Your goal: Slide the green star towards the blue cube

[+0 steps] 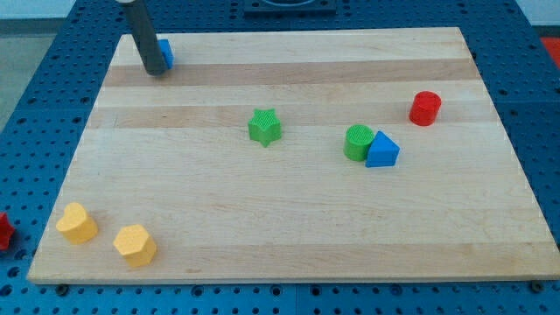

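The green star (264,127) lies near the middle of the wooden board (289,236). The blue cube (166,52) sits at the board's top left corner, mostly hidden behind my rod. My tip (156,72) rests on the board right against the blue cube, at its left and front side. The tip is far up and to the left of the green star.
A green cylinder (358,142) touches a blue triangular block (382,150) right of the star. A red cylinder (425,108) stands at the right. A yellow heart-like block (77,223) and a yellow hexagon (135,244) lie at the bottom left. A red piece (3,231) lies off the board.
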You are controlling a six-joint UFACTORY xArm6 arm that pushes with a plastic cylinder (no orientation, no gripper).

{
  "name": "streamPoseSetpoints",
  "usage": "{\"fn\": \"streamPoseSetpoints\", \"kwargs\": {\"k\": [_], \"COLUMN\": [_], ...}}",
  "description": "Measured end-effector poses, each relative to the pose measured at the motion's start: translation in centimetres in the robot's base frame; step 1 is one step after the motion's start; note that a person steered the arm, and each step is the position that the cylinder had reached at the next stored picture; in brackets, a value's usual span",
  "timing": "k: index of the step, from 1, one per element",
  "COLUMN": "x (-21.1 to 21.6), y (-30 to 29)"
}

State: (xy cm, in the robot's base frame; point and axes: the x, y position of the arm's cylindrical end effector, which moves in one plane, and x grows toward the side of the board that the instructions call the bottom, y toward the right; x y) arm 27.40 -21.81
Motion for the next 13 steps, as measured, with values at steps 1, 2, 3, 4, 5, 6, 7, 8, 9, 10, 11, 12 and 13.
{"fn": "streamPoseSetpoints", "kwargs": {"k": [1,2,3,4,5,6,7,8,9,10,11,12,13], "x": [-0.1,0.5,1.5,1.5,1.5,2.2,3.1,10.3,13.9,14.7,16.4,19.4,23.0], "y": [0.0,0.7,2.0,2.1,2.1,5.0,16.8,20.5,19.0,20.9,15.9,11.0,13.5]}}
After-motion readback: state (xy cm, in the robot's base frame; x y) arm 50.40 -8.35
